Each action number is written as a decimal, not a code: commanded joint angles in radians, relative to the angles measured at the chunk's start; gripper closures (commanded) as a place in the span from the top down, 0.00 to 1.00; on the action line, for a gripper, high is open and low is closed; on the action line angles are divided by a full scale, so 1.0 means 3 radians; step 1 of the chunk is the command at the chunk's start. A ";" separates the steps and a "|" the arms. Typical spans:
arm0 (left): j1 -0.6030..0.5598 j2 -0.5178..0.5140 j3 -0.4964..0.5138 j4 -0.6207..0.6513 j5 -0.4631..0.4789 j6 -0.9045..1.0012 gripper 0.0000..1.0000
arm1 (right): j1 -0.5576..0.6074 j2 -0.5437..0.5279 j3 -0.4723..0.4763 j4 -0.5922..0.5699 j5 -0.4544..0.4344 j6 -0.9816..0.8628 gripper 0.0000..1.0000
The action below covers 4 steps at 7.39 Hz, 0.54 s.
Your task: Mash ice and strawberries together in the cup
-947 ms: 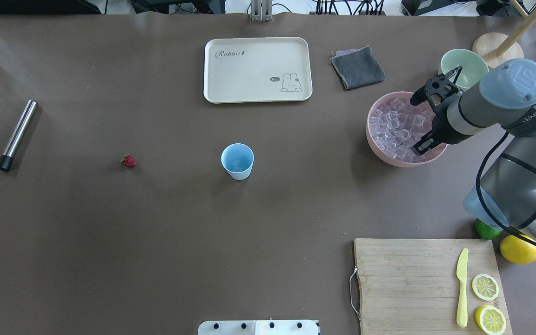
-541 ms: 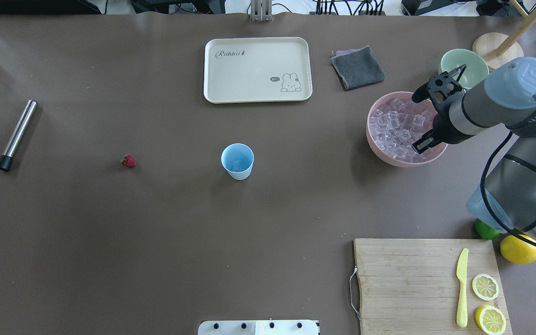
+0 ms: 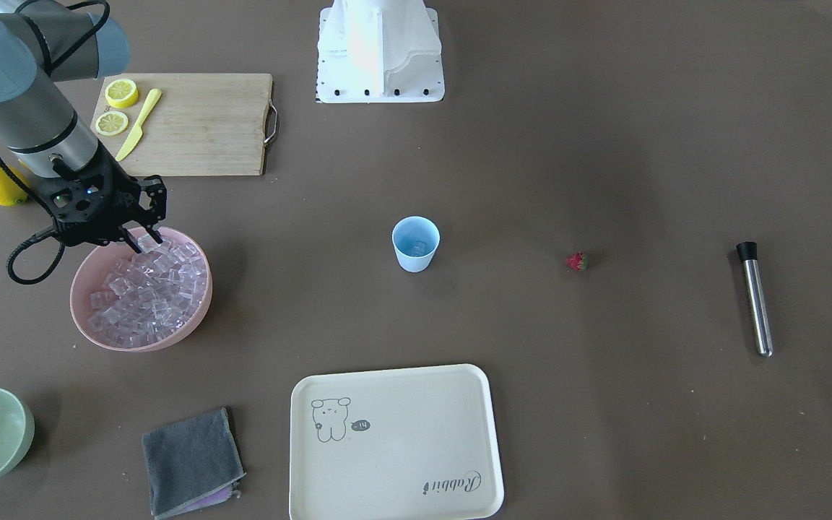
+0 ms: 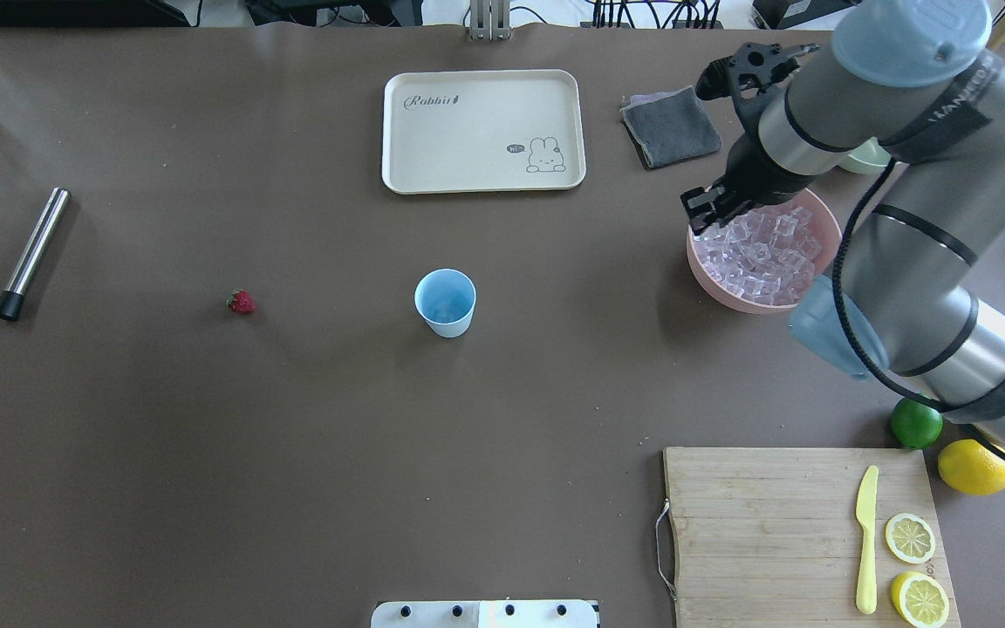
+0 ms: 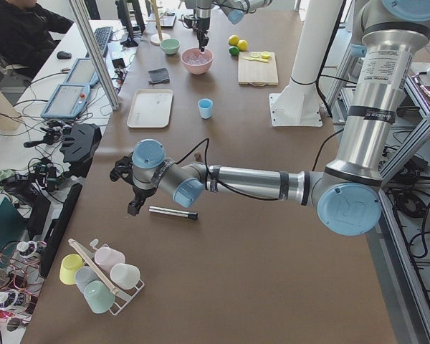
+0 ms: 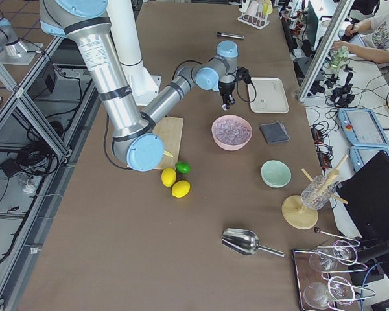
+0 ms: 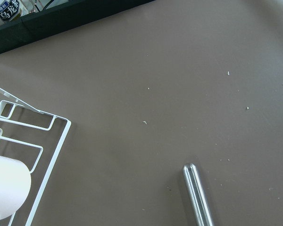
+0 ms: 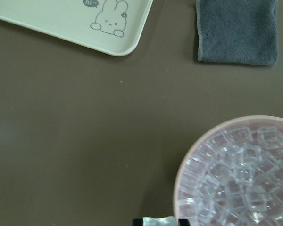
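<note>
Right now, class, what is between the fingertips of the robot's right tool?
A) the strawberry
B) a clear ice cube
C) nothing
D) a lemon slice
B: the right wrist view shows the right tool pinching a clear ice cube beside the rim of the pink bowl, while the strawberry lies on the table.

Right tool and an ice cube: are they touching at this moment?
Touching. The right wrist-mounted view shows one ice cube pinched between the two black fingertips of the right tool, with no gap on either side.

Glossy clear ice (image 4: 760, 257); wooden board (image 4: 755, 523); matt cloth (image 4: 670, 126)
</note>
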 commanded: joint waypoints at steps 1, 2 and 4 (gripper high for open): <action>0.0050 -0.0030 0.0022 0.0000 0.0000 -0.0093 0.97 | -0.0449 0.0900 -0.0571 -0.0146 -0.0502 0.0745 0.00; 0.0055 -0.0040 0.0027 0.0000 0.0000 -0.0098 0.97 | -0.0588 0.1192 -0.0827 -0.0136 -0.0636 0.0975 0.00; 0.0060 -0.0050 0.0032 0.0000 0.0000 -0.0103 0.97 | -0.0803 0.1481 -0.1237 -0.0014 -0.0974 0.1151 0.00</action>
